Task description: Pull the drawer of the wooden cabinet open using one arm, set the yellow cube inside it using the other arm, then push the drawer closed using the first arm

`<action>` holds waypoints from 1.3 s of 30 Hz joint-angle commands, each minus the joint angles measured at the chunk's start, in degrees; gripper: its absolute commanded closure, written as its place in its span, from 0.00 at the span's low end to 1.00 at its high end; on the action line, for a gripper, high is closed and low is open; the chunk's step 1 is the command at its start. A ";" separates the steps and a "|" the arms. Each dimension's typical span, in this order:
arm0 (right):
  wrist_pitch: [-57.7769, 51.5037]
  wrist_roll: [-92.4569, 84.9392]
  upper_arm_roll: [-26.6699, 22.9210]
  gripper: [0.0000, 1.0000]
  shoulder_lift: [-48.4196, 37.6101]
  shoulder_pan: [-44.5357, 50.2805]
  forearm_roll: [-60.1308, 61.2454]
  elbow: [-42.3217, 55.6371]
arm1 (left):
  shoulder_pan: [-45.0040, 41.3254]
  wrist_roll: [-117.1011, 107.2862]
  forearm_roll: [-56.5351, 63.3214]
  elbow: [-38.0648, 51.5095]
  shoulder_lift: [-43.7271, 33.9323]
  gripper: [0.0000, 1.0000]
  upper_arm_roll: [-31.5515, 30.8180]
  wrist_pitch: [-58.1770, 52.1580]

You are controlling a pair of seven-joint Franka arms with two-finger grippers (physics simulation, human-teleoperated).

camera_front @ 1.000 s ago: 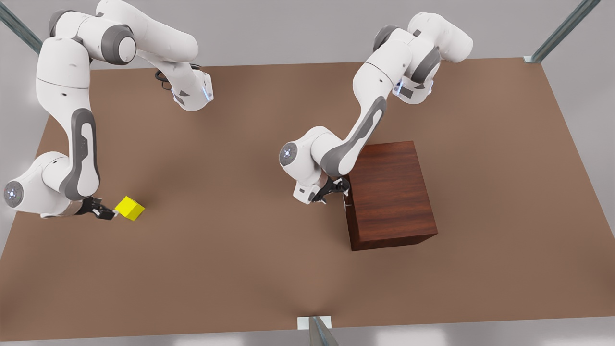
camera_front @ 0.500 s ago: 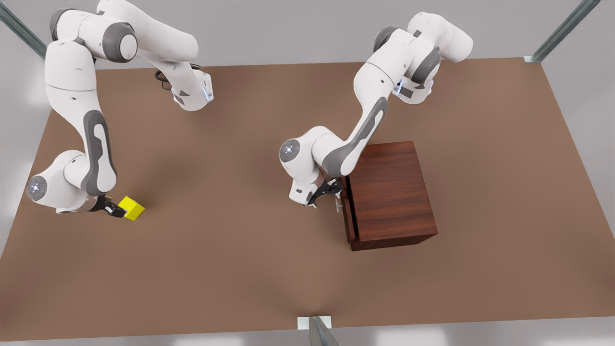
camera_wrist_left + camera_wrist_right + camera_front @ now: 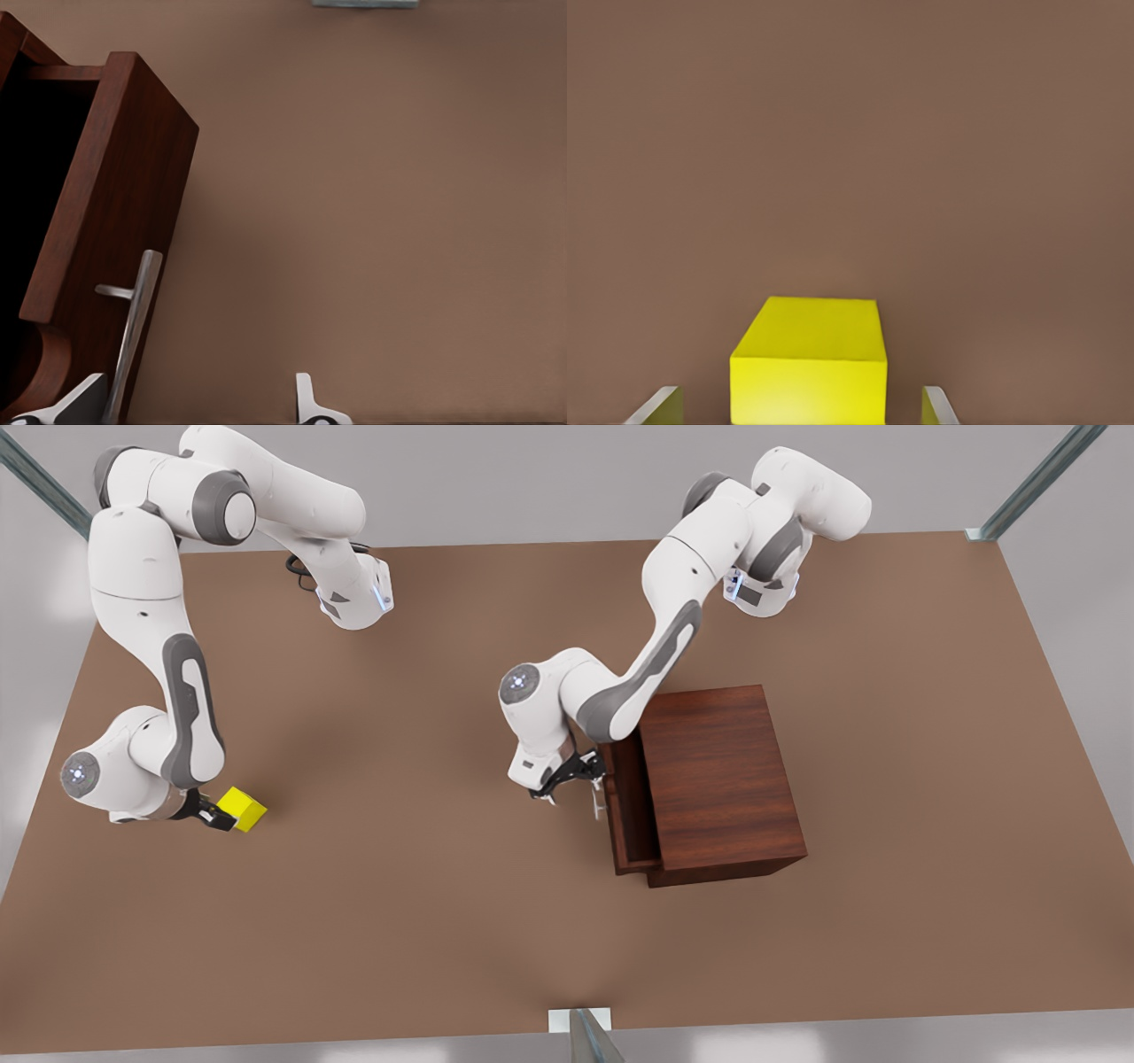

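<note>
Brown table [image 3: 443, 921] carries wooden cabinet [image 3: 722, 779] toward front view's right, yellow cube [image 3: 242, 809] toward left.

Left gripper [image 3: 576, 781] low, arm bent, fingers [image 3: 306, 403] spread; right gripper [image 3: 217, 815] low, fingers [image 3: 935, 405] parted.

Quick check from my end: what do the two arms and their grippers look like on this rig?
Both arms are alike: glossy white rounded shells with grey joint covers and grey inlays along the links. Each wrist end carries a round cap with a small blue-lit ring. The left gripper and right gripper are small and black; the wrist views show pale fingertips. A black cable loops at one base.
</note>
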 commanded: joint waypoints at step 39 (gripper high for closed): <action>1.11 -0.93 -0.09 0.42 3.30 1.34 -2.12 -1.43 | 44.22 58.53 -25.43 -28.37 -44.25 0.00 -4.19 -12.18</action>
